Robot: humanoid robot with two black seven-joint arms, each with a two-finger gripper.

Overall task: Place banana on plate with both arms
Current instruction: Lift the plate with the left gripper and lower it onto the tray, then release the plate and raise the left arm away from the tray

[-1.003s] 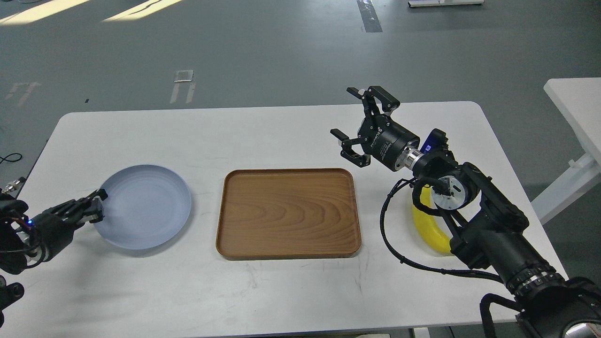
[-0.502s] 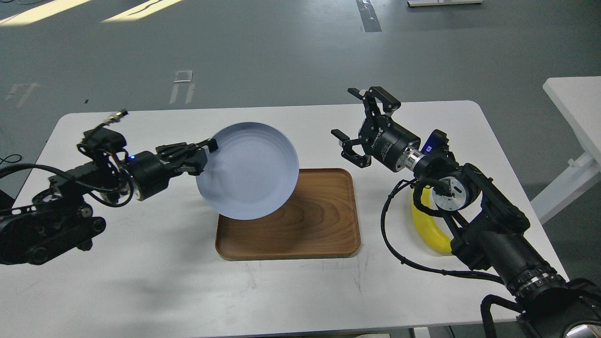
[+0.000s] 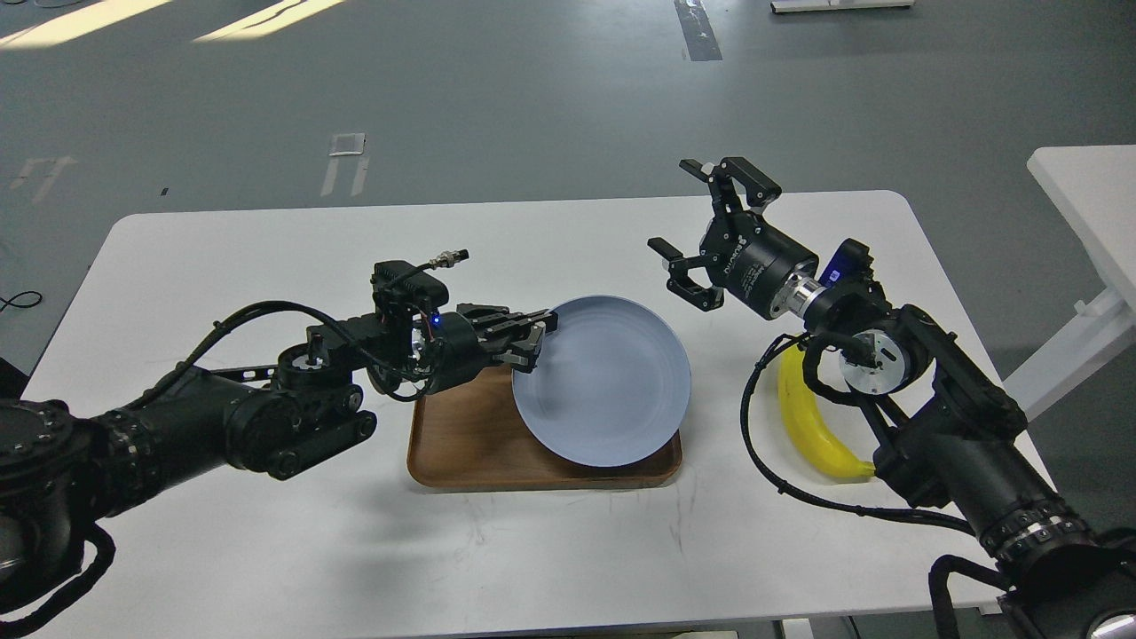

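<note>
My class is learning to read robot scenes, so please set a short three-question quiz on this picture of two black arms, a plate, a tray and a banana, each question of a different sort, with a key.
1. True or false: the curved yellow banana lies on the round pale blue plate.
2. Which gripper holds the plate's rim? A) left gripper B) right gripper C) neither
3. Fill in: the plate is over the right part of the brown rectangular wooden ____.

Key
1. False: it lies on the white table, under the right arm.
2. A; the right gripper is open and empty.
3. tray
</note>
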